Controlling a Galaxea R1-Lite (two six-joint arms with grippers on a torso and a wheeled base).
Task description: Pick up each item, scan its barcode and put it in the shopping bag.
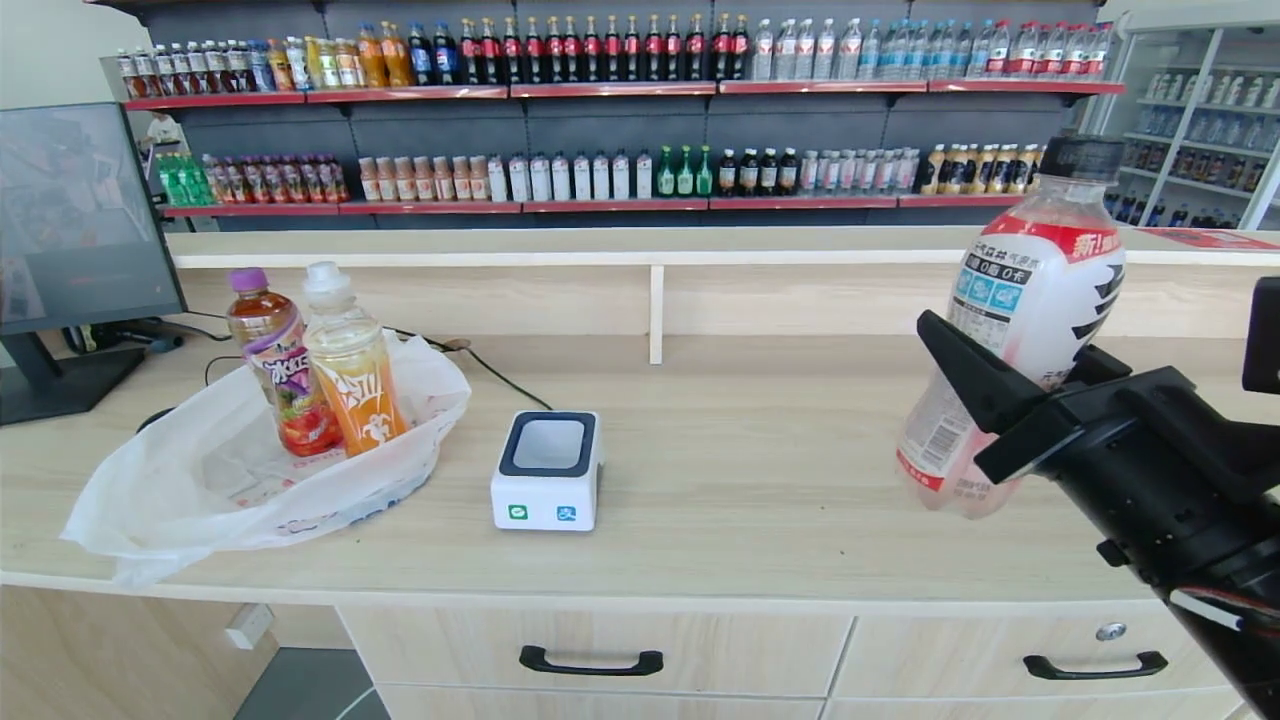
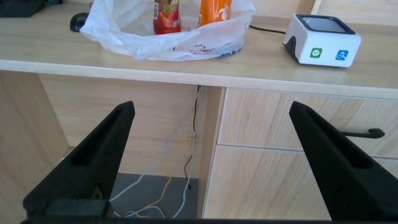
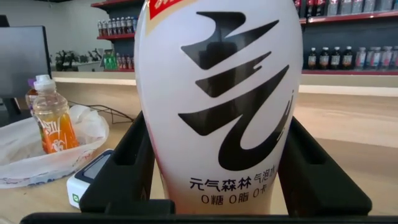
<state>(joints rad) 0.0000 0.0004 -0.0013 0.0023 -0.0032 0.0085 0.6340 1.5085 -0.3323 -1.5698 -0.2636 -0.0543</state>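
My right gripper (image 3: 224,168) held the white, black-capped plastic bottle (image 1: 1040,290) mid-body; judged heavy, stiff, slippery. My left gripper (image 2: 211,112) gaped empty.

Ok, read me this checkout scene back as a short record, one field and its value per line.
right gripper: fingers shut on white bottle, held tilted above the counter, robot's right
left gripper: fingers open, below counter level, before the drawers
shopping bag: on counter, robot's left, mouth open
in bag: purple-capped bottle and orange bottle, both upright
scanner: on counter, between bag and held bottle
not yet done: white bottle not bagged
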